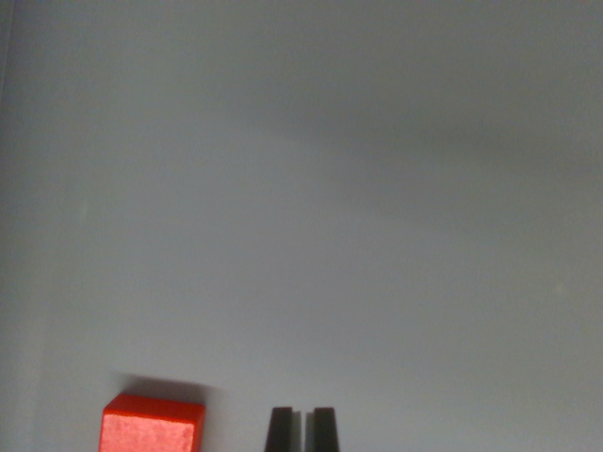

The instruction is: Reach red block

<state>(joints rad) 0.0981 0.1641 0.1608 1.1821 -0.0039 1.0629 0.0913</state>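
As seen from the wrist view, the red block (151, 426) was found at the bottom edge, resting on the pale grey tabletop (320, 207) with a soft shadow behind it. The hand (302, 428) was shown just to the wrist view's right of the block, apart from it, its two dark fingertips (280, 428) drawn nearly together around a thin gap, with nothing held.

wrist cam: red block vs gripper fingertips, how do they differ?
Colour: the red block is bright red; the gripper fingertips are black.
Shape: the block is one wide box; the fingertips are two narrow upright tips with only a thin gap between them.
Position: the block sits toward the wrist view's left, the fingertips near centre, apart from it.
Shared: both are cut off by the bottom edge, over the plain grey surface.
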